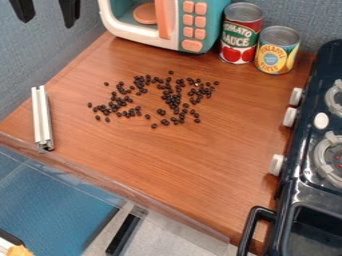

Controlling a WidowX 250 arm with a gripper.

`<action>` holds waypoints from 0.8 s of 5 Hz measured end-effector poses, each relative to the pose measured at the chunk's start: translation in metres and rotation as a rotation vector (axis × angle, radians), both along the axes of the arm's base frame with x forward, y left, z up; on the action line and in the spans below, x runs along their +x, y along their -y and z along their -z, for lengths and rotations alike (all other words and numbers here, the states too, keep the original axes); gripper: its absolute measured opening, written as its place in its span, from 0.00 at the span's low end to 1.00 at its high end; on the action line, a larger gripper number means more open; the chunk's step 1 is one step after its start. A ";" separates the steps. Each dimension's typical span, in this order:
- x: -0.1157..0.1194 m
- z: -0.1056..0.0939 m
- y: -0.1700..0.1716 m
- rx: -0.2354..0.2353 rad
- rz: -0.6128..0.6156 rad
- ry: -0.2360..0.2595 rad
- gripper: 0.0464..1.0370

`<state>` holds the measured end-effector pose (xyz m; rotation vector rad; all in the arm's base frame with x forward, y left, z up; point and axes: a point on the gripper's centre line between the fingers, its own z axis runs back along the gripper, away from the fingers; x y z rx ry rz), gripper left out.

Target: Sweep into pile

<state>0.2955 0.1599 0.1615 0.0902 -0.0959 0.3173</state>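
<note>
With your pincer spread, grip the pale bar squarely, then sweep outlying beans inward with short, low strokes.

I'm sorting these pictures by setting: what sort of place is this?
Likely a toy kitchen: a teal-and-white play microwave with orange buttons and a black stove with white knobs sit by a brown wood-look counter.
</note>
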 end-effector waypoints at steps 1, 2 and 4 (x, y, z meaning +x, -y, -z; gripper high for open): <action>0.000 0.014 0.002 -0.031 -0.010 -0.037 0.96; 0.000 0.031 -0.020 -0.144 -0.208 -0.056 0.96; -0.011 0.053 -0.061 -0.248 -0.536 0.023 0.96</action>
